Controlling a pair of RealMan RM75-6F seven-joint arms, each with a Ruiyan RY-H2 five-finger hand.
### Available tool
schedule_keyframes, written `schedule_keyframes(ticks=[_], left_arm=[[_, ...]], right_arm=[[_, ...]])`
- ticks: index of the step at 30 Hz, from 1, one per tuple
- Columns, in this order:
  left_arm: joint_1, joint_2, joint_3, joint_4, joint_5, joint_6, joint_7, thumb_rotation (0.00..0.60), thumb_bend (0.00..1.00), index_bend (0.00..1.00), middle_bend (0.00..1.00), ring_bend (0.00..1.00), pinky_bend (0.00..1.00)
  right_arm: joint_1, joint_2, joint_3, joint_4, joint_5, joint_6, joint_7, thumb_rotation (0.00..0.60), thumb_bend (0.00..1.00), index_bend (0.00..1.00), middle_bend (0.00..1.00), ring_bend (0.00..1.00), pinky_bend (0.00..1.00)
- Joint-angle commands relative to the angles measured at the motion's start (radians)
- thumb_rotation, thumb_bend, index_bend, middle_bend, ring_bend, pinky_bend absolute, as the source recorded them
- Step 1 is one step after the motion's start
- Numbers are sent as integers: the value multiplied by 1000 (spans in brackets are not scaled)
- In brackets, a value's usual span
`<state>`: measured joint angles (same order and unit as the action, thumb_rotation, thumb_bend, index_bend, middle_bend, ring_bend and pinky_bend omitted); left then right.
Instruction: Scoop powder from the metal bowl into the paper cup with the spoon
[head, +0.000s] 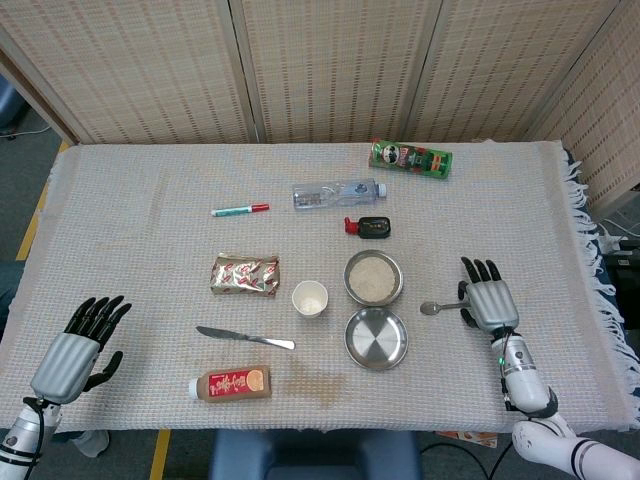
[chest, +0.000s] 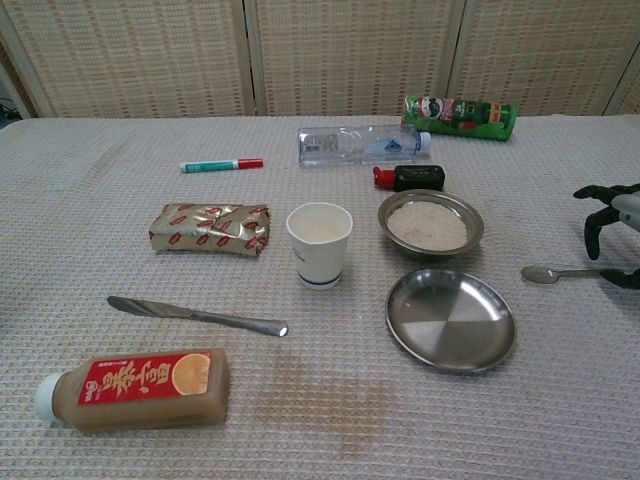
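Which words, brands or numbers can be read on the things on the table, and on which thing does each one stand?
No text can be read with certainty.
Drink bottle: large characters on the red label, too blurred to read.
Green can: a brand mark, too small to read.
Foil packet: red marks, unreadable.
Marker, water bottle, paper cup: no legible print.
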<state>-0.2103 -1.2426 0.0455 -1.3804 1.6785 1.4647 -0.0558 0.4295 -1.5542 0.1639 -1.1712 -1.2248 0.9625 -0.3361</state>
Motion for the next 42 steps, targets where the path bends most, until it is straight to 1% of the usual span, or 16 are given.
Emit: schedule_keyframes(ticks=[1, 6, 11, 26, 31, 42], left_arm=[[-2, -1, -1, 3, -5, -6, -2, 600, 455, 0, 0, 0, 44], [-6, -2, -4, 8, -11, -14, -8, 600, 456, 0, 0, 0, 44], [-9, -3, -4, 13, -14, -21, -14, 600, 463, 0, 0, 0, 44], [-11, -3, -2, 14, -12, -22, -16, 600, 464, 0, 0, 0, 44], [-11, -1, 0, 14, -10, -21, -19, 600, 464, 0, 0, 0, 44], [-11, 0, 0, 12, -10, -20, -20, 600, 469, 0, 0, 0, 44]], right_arm=[[20, -28, -4, 26, 9, -20, -9, 600, 273, 512, 0, 0, 0], [34, -50, -7, 55, 20, -26, -12, 600, 273, 517, 0, 0, 0], [41, -49, -9, 59, 24, -27, -5, 600, 276, 524, 0, 0, 0], [52, -42, -22, 46, 46, -26, -19, 600, 276, 549, 0, 0, 0], [57, -39, -24, 39, 55, -28, -29, 600, 304, 551, 0, 0, 0], [61, -34, -29, 24, 86, -30, -59, 600, 305, 551, 0, 0, 0]])
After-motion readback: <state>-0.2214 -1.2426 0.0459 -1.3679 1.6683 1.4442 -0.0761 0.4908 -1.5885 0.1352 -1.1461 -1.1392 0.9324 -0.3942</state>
